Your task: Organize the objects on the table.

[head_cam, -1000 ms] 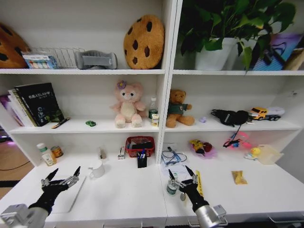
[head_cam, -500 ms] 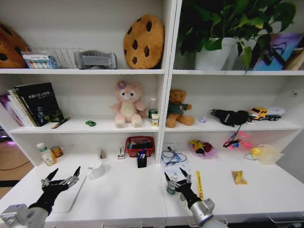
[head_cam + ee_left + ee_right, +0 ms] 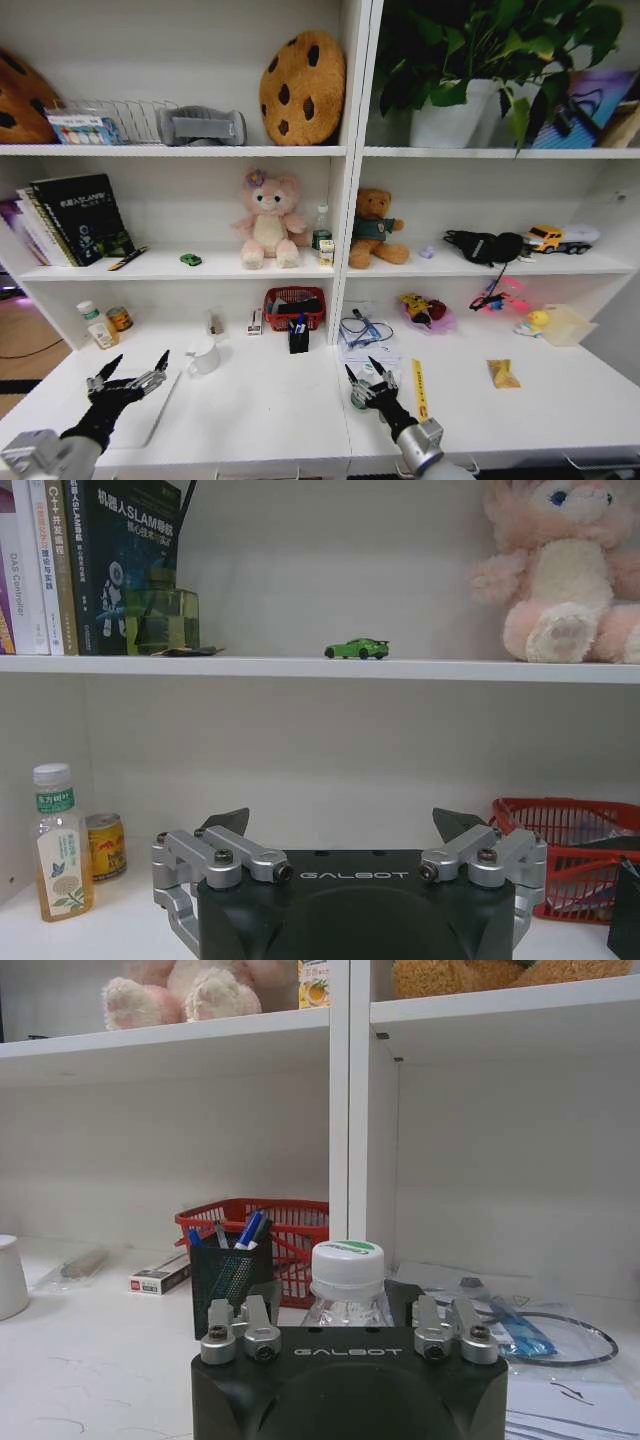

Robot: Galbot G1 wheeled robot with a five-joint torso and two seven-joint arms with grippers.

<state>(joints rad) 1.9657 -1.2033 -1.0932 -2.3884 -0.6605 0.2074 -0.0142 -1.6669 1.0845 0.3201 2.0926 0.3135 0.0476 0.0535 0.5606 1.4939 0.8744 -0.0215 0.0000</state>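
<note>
White is the top of the long desk point(image 3: 260, 410), and both arms reach over its front part. The right gripper point(image 3: 366, 379) is low over the desk near the middle, and its jaws are spread with the small clear bottle point(image 3: 360, 395) standing upright between them; I cannot tell if they touch it. In the right wrist view the bottle point(image 3: 346, 1285) with its white cap is just in front of the gripper body point(image 3: 347, 1312), a finger on each side of it. Behind it stand a black mesh pen holder point(image 3: 228, 1280) with pens and a red basket point(image 3: 270, 1228). Just beside the right gripper, a yellow ruler point(image 3: 419, 386) lies flat on the desk. The left gripper point(image 3: 133, 371) hovers at the left side of the desk above the silver-white laptop point(image 3: 150, 415), which lies flat and closed near the front edge; its jaws are spread and hold nothing. In the left wrist view, this gripper point(image 3: 345, 832) faces the shelves, where a small green toy car point(image 3: 357, 648) sits on the shelf, next to a pink plush toy point(image 3: 560, 570).
</note>
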